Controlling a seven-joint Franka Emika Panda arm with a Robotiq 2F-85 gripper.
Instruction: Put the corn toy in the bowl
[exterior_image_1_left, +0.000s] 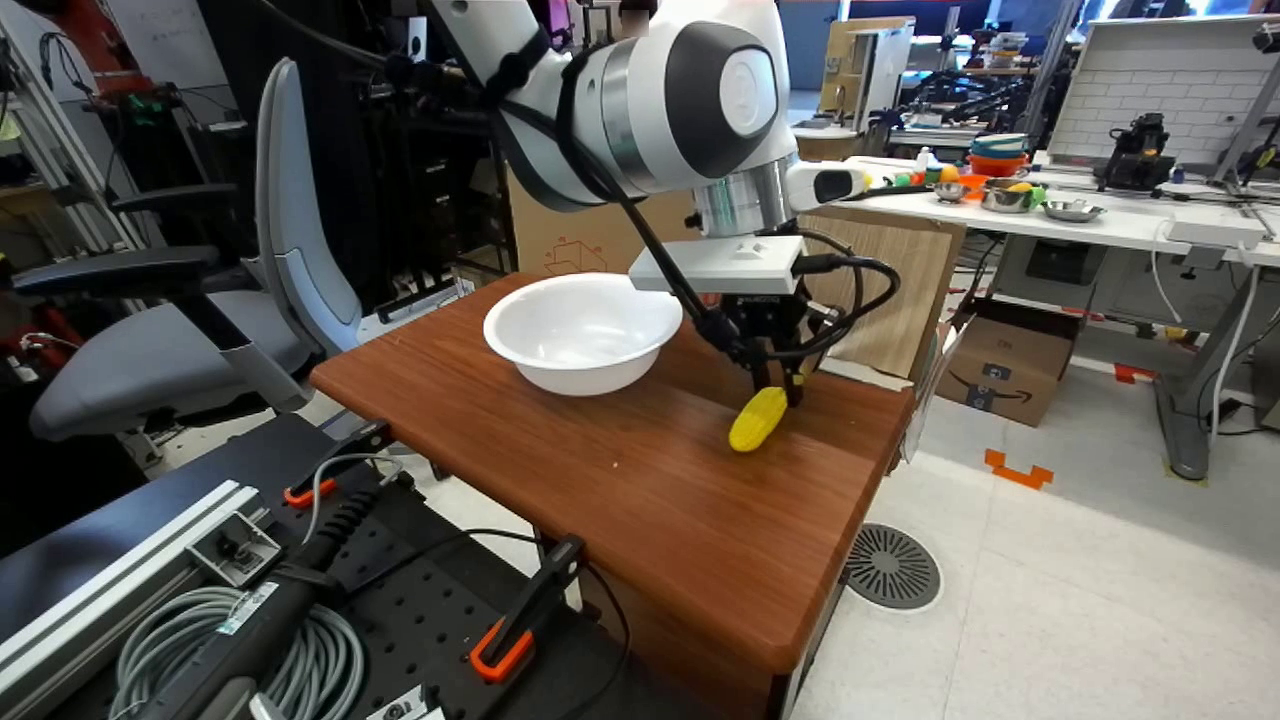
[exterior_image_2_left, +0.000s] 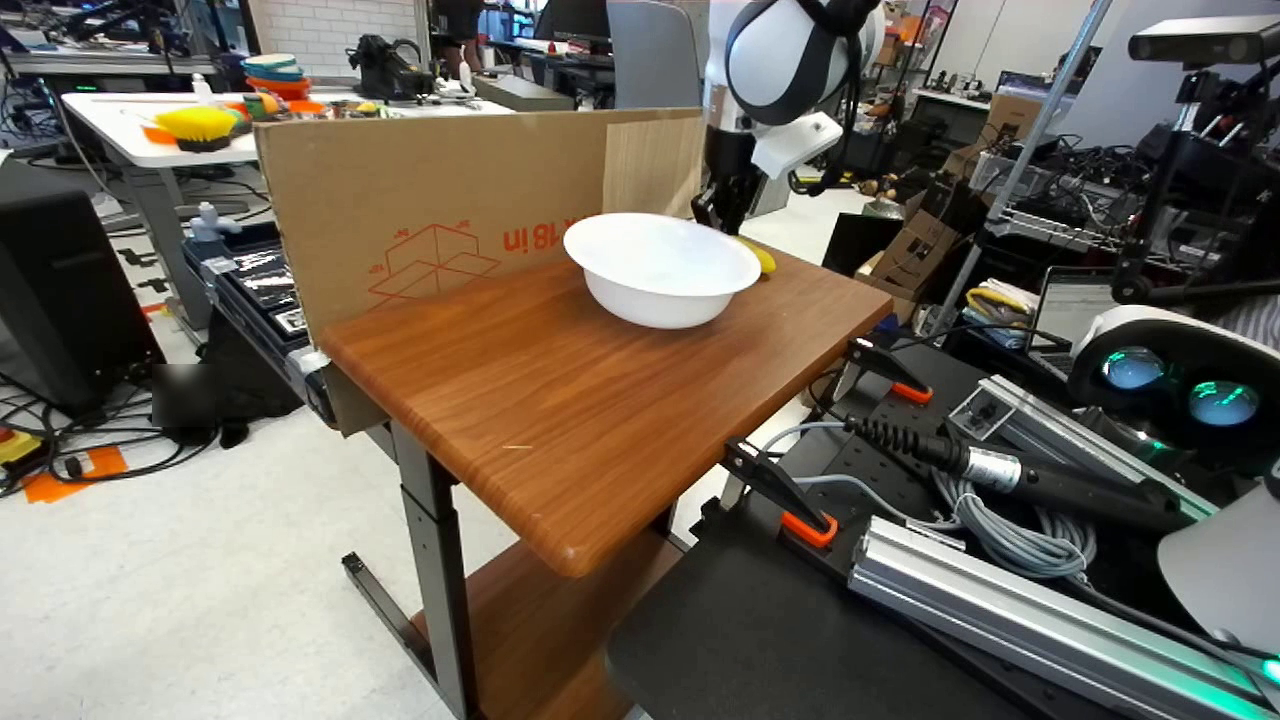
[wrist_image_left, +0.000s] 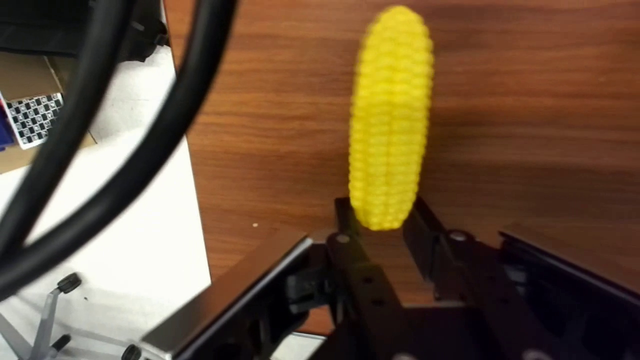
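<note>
The corn toy, a bright yellow cob (exterior_image_1_left: 757, 420), shows in both exterior views and in the wrist view (wrist_image_left: 390, 115). My gripper (exterior_image_1_left: 779, 388) is shut on one end of it, with a black finger against each side in the wrist view (wrist_image_left: 382, 212). The rest of the cob sticks out past the fingertips. It is low over the brown table (exterior_image_1_left: 620, 490); I cannot tell whether it touches the top. The wide white bowl (exterior_image_1_left: 585, 376) stands upright on the table, apart from the gripper. In an exterior view the bowl (exterior_image_2_left: 655, 308) partly hides the cob.
A cardboard sheet (exterior_image_2_left: 470, 200) stands along one table edge. Black clamps with orange ends (exterior_image_1_left: 530, 610) grip the opposite edge, beside a black board with coiled cable (exterior_image_1_left: 320, 640). Thick black cables (wrist_image_left: 165, 135) cross the wrist view. An office chair (exterior_image_1_left: 180, 340) stands near the table.
</note>
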